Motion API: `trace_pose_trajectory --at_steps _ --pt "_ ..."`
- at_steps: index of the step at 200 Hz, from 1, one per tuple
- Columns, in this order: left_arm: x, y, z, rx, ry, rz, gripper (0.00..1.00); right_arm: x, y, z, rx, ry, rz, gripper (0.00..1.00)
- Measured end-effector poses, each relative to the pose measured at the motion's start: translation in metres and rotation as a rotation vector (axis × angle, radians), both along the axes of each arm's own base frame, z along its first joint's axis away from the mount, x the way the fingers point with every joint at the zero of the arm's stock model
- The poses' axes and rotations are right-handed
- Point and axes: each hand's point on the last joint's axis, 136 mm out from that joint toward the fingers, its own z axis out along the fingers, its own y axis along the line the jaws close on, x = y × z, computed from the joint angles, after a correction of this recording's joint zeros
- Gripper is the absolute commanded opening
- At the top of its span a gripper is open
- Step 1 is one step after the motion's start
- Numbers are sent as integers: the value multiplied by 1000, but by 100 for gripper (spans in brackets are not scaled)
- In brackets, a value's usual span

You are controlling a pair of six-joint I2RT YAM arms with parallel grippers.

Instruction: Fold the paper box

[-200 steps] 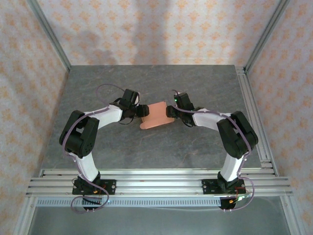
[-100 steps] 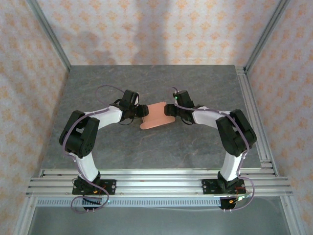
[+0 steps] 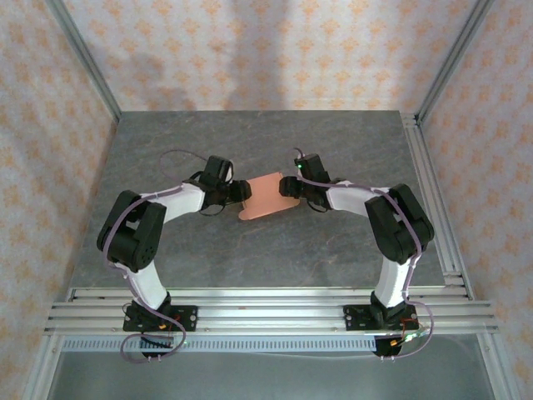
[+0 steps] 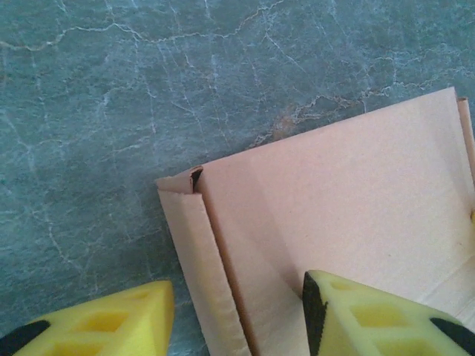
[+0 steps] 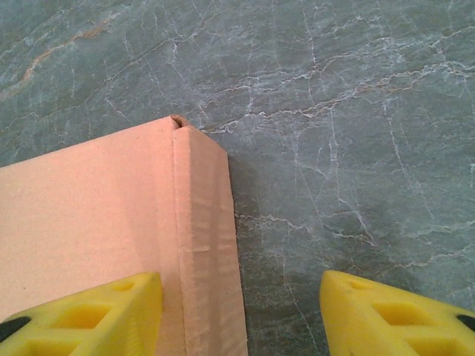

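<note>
On marbled table (image 3: 250, 250), paper box (image 3: 266, 197)

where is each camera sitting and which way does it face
Top external: fixed above and behind the arms, looking down and forward over the table; it shows both arms, with the left gripper and right gripper at the paper box.
Left wrist: on the left arm, looking down past its own yellow fingers at one folded edge of the box.
Right wrist: on the right arm, looking down past its yellow fingers at the opposite edge.
Shared: all three see the box on the grey table.
</note>
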Motion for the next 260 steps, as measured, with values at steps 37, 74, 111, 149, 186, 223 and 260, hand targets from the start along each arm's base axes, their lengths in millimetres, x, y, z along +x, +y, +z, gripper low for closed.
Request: trace_pose_trajectory --at_steps 37,74,111,149,186,223,260 --pt "-3 3 2 -23 4 15 31 4 -1 1 10 4 -4 58" --pt "-2 4 2 -53 0 21 23 6 3 1 25 10 -1 62" --pt "1 9 3 -73 -7 30 15 5 5 2 46 20 0 70" --pt "2 11 3 -97 -17 30 11 12 3 8 133 29 -24 80" --pt "3 16 3 -148 -18 25 5 18 -6 11 243 56 -56 82" --pt "8 14 1 -212 -18 1 4 15 1 19 345 100 -36 81" --pt "9 14 0 -243 -13 1 4 7 13 23 418 151 -1 74"
